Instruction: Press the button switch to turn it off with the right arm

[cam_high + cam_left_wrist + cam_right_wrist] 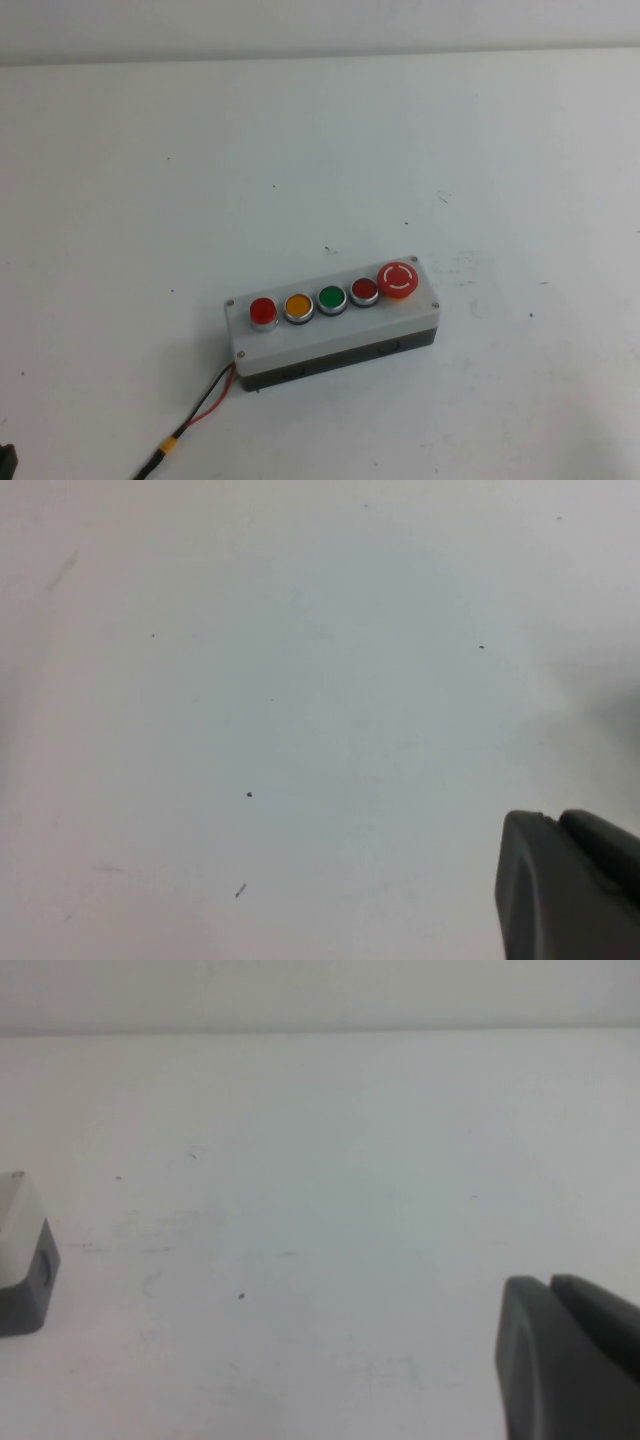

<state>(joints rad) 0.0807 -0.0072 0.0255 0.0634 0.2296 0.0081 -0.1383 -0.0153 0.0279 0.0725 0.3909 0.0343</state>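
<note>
A grey box [340,335] lies on the white table, just in front of centre in the high view. Its button row runs bright red, orange [298,307], green [332,299], darker red [363,291], then a large red mushroom button [398,279]. The button switch [263,311] is the bright-red one at the left end. Neither arm shows in the high view. My right gripper [550,1285] is shut and empty over bare table, with one corner of the box [22,1260] far off to its side. My left gripper [557,820] is shut and empty over bare table.
Red and black wires [205,405] with a yellow connector [171,441] run from the box's left end to the front edge. A small black part [5,458] sits at the front left corner. The table's back edge meets a pale wall [320,25].
</note>
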